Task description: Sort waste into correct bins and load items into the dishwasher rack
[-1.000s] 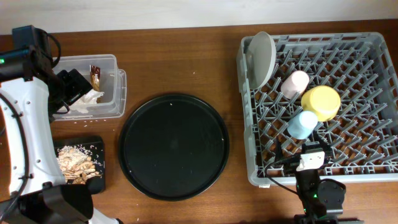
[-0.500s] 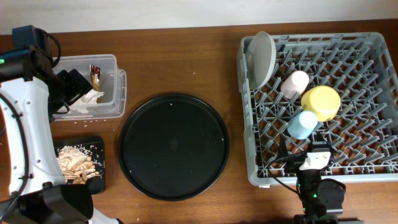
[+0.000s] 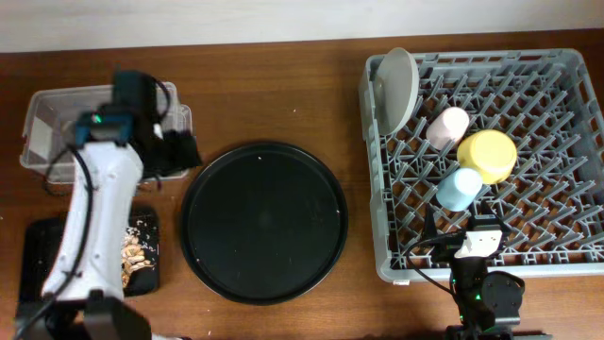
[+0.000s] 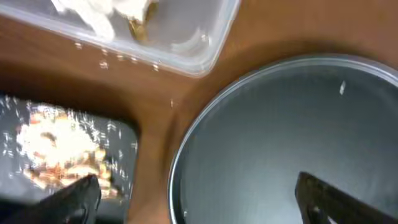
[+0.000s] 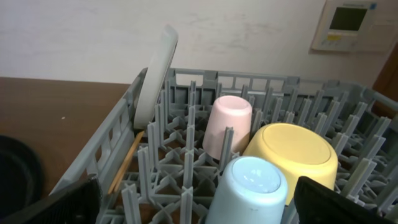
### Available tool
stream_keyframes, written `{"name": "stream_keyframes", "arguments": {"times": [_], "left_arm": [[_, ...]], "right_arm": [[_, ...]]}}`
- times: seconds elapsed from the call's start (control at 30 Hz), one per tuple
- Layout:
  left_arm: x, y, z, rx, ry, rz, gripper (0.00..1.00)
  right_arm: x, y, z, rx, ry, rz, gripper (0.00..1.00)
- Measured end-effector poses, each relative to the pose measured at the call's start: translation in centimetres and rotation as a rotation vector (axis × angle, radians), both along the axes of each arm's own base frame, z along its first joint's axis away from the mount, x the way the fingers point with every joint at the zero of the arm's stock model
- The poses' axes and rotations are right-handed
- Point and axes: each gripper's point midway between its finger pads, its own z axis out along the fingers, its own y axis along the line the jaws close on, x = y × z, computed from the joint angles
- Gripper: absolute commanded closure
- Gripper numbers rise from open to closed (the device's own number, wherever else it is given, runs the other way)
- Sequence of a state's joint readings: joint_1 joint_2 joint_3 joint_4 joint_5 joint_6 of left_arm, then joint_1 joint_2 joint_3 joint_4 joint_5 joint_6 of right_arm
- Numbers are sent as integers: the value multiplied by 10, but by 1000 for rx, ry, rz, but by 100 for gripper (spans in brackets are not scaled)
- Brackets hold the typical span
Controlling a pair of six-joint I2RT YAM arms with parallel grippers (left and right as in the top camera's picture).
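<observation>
The grey dishwasher rack (image 3: pixel 557 236) holds the grey plate (image 3: pixel 398 87) on edge, the pink cup (image 3: pixel 447 126), the yellow bowl (image 3: pixel 488 156) and the light-blue cup (image 3: pixel 460 189). All show in the right wrist view: plate (image 5: pixel 155 74), pink cup (image 5: pixel 227 124), bowl (image 5: pixel 295 152), blue cup (image 5: pixel 249 190). The clear tub (image 3: pixel 33 123) holds white tissue (image 4: pixel 93 15) and the wrapper (image 4: pixel 138 25). Food scraps (image 3: pixel 137 250) lie on the flat black tray (image 3: pixel 38 255). My left gripper (image 3: pixel 175 151) is open and empty between tub and round tray. My right gripper (image 3: pixel 477 244) is open at the rack's front edge.
The large round black tray (image 3: pixel 264 222) sits mid-table and fills the right of the left wrist view (image 4: pixel 292 137). A thin strip of bare table shows through the rack beside the plate. Bare wood shows between tub, flat tray and round tray.
My left arm has swung right, from over the clear tub to the gap beside the round black tray. My right gripper barely moved, then held still.
</observation>
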State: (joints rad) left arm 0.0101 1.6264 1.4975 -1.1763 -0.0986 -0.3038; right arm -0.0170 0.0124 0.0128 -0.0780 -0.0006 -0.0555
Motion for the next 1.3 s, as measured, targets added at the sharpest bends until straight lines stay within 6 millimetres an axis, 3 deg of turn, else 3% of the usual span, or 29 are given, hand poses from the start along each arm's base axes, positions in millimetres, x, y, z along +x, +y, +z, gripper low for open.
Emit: {"name": "stream_keyframes", "arguments": {"times": [0.03, 0.07, 0.23, 0.37, 0.5, 0.63, 0.7, 0.73, 0.77, 0.8, 1.3], "left_arm": [[-8, -5, -4, 1, -88, -32, 1], [2, -7, 0, 2, -237, -61, 1], [-57, -30, -34, 13, -708, -286, 1], [-80, -31, -35, 43, -892, -303, 1], [-84, -31, -35, 69, -1060, -302, 1], [-88, -31, -30, 79, -1121, -301, 1], [-97, -29, -44, 78, -1066, -295, 1], [-99, -29, -43, 81, -1075, -292, 1], [-102, -28, -17, 102, -1185, -284, 1], [-103, -27, -13, 108, -1205, -281, 1], [-103, -25, -12, 119, -1207, -268, 1]], "right_arm": [[0, 0, 0, 0, -1, -1, 1], [0, 0, 0, 0, -1, -1, 1], [0, 0, 1, 0, -2, -1, 1], [0, 0, 1, 0, -2, -1, 1], [0, 0, 1, 0, -2, -1, 1], [0, 0, 1, -1, -2, -1, 1], [0, 0, 1, 0, -3, -1, 1], [0, 0, 1, -1, -3, -1, 1], [0, 0, 1, -1, -3, -1, 1], [0, 0, 1, -1, -3, -1, 1], [0, 0, 1, 0, -3, -1, 1]]}}
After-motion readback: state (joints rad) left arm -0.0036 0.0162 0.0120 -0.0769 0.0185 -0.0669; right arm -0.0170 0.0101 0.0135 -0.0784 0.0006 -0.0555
